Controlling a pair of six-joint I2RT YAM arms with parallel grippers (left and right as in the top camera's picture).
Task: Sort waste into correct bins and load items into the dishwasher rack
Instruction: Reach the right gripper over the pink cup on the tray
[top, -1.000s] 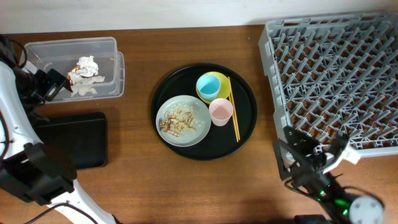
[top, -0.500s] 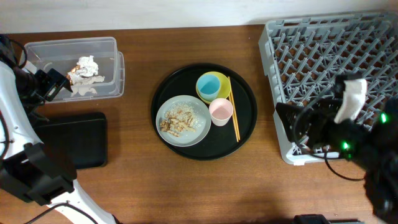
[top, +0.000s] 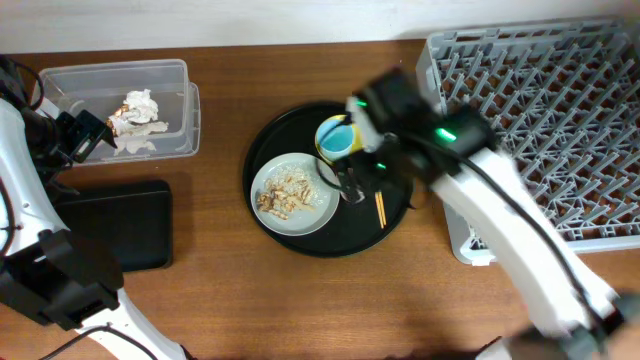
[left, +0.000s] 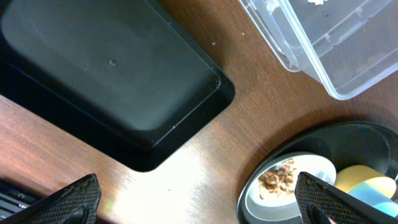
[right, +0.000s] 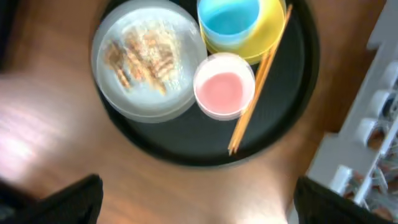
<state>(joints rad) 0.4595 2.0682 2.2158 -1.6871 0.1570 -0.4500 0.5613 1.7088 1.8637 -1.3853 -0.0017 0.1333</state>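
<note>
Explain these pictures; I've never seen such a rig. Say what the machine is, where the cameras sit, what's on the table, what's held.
Two robot arms work at a wooden table, each ending in a two-finger gripper. One picture looks down from above; the other two come from wrist cameras, fingertips in the bottom corners. At left: a clear tub holding a crumpled napkin, and a black rectangular tray. In the middle a round black tray carries a plate of food scraps, a pink cup, a blue cup inside a yellow bowl, and chopsticks. The grey rack stands at right. The left gripper and right gripper are both open, holding nothing.
</note>
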